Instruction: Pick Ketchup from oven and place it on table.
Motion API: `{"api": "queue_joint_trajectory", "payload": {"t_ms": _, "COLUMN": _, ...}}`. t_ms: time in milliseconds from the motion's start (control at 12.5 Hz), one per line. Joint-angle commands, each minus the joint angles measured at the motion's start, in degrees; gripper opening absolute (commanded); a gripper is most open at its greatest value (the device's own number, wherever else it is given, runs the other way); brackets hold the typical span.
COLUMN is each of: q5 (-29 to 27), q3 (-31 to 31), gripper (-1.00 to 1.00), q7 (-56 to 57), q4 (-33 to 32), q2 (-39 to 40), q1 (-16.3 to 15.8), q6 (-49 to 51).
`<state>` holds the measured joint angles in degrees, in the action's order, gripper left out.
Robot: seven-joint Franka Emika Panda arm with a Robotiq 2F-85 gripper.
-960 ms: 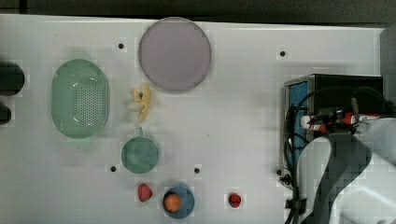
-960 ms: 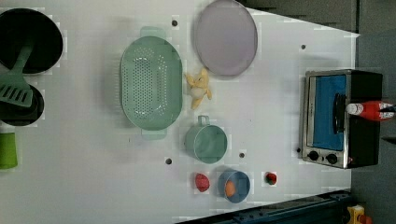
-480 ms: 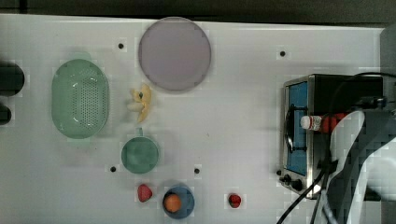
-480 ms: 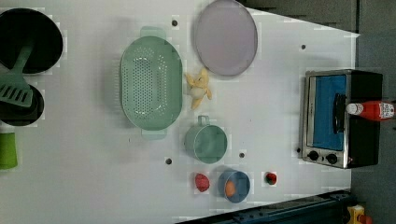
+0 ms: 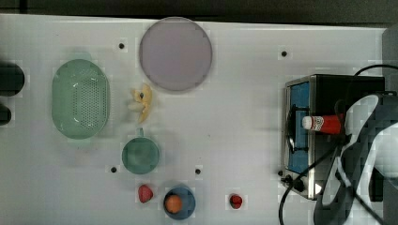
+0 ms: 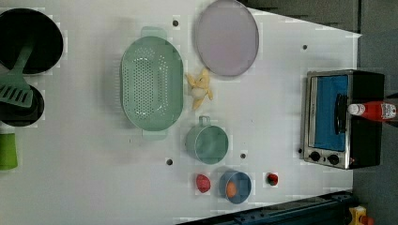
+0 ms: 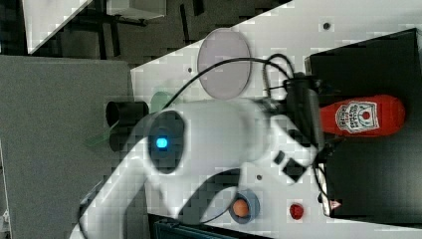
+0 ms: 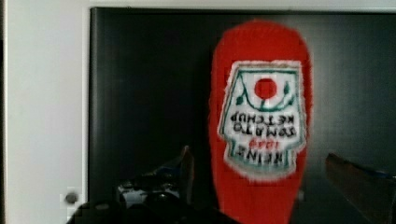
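A broad white table (image 5: 234, 117) spreads under the cameras, dotted with a few small dark holes. At the top view's right sits a black toaster oven (image 5: 356, 86) with a silver front and a blue-tinted glass door; in the left view the oven (image 6: 366, 140) shows its two knobs at the lower front corner. The white robot arm (image 7: 214, 134) reaches over the oven's black roof.

A red ketchup bottle (image 5: 326, 123) lies on its side on top of the oven, its white cap pointing toward the door edge. In the right view the ketchup bottle (image 7: 361, 115) lies flat on the roof panel with its label up, just beside the arm's dark wrist.

In the wrist view the ketchup bottle (image 8: 260, 121) lies between the two fingers of the gripper (image 8: 280, 168), which stand wide apart, one on each side of the bottle, clear of it as far as can be seen.

Elsewhere on the table, well apart from the oven: a pale purple plate (image 5: 175, 53), a green colander (image 5: 80, 99), a small green cup (image 5: 140, 155), a yellow banana toy (image 5: 142, 102), a blue bowl (image 5: 179, 203) holding an orange ball, and two small red toys (image 5: 145, 193).
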<state>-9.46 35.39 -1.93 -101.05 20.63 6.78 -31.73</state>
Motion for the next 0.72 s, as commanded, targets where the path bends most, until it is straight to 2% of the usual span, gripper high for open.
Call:
{"api": "queue_joint_trajectory", "payload": {"t_ms": 80, "q5": -0.72, "q3": 0.31, "gripper": 1.00, "q7": 1.63, "q4": 0.82, "q2": 2.86, "q1": 1.71, "q6": -2.26}}
{"api": "queue_joint_trajectory", "payload": {"t_ms": 480, "q5": -2.82, "q3": 0.35, "gripper": 1.00, "q7": 1.58, "q4": 0.49, "q2": 5.08, "q1": 2.39, "q6": -2.26}}
{"api": "queue_joint_trajectory", "payload": {"t_ms": 560, "q5": -2.84, "q3": 0.31, "gripper": 0.91, "q7": 1.59, "q4": 0.31, "q2": 5.16, "q1": 2.43, "q6": -2.31}}
{"api": "queue_joint_trajectory", "payload": {"t_ms": 720, "q5": -2.94, "q3": 0.27, "gripper": 0.43, "q7": 1.59, "q4": 0.10, "q2": 5.22, "q1": 2.43, "q6": -2.48}}
